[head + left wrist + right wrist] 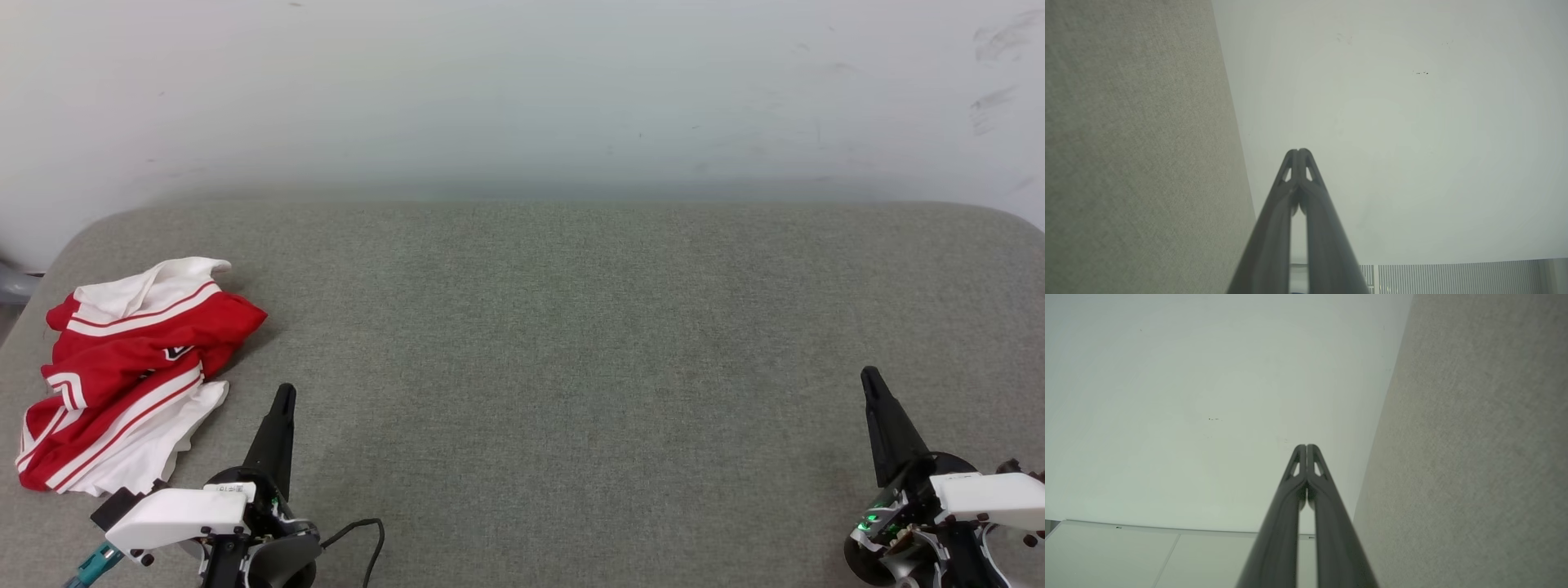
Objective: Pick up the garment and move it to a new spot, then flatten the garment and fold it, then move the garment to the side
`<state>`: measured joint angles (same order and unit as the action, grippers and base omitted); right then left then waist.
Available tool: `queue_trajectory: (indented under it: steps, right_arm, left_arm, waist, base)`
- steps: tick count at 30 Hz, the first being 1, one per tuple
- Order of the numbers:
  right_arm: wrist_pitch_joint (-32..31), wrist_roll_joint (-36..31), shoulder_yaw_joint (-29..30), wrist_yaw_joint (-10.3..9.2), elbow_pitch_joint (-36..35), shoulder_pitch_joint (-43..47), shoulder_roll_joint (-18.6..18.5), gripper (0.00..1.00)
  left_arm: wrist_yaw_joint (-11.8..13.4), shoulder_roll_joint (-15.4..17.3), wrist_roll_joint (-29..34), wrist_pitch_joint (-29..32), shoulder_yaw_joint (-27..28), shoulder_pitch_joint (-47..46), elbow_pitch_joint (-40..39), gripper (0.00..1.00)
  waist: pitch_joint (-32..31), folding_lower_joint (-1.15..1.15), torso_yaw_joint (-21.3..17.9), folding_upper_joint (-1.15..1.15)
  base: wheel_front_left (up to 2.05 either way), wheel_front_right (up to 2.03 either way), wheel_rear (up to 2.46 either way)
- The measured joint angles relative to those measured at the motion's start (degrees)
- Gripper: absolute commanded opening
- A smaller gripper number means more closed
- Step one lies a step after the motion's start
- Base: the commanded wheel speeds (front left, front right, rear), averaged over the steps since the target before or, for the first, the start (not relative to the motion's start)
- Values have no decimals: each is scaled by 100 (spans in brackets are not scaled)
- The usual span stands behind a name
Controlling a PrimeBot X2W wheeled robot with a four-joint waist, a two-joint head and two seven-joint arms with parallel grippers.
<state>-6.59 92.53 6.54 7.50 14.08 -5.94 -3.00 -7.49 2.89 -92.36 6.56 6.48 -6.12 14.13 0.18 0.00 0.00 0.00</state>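
over grey cushion point(522, 351) | left end effector point(284, 394) closed, empty | right end effector point(869, 377) closed, empty | garment point(122, 367) crumpled near left, untouched

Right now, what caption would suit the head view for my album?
Crumpled red-and-white jersey at the left of a grey fabric surface; left gripper and right gripper shut, holding nothing.

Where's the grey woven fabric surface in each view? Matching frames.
Head view: grey woven fabric surface spans the lower two-thirds.
Left wrist view: surface along the left side.
Right wrist view: surface along the right side.
Shared landmark: pale wall bordering it.
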Motion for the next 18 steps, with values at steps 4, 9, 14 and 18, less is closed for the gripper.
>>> queue_trajectory:
  steps: [4,9,14,18]
  right_arm:
    - [0,0,1,0,0,0,0,0]
    - [0,0,0,0,0,0,0,0]
    - [0,1,0,0,0,0,0,0]
    - [0,1,0,0,0,0,0,0]
  left_arm:
    - [0,0,0,0,3,0,0,0]
    - [0,0,0,0,2,0,0,0]
    - [0,0,0,0,1,0,0,0]
    - [0,0,0,0,2,0,0,0]
  waist:
    - [0,0,0,0]
    - [0,0,0,0]
    - [0,0,0,0]
    - [0,0,0,0]
  base:
    - [0,0,0]
    - [0,0,0]
    - [0,0,0]
    - [0,0,0]
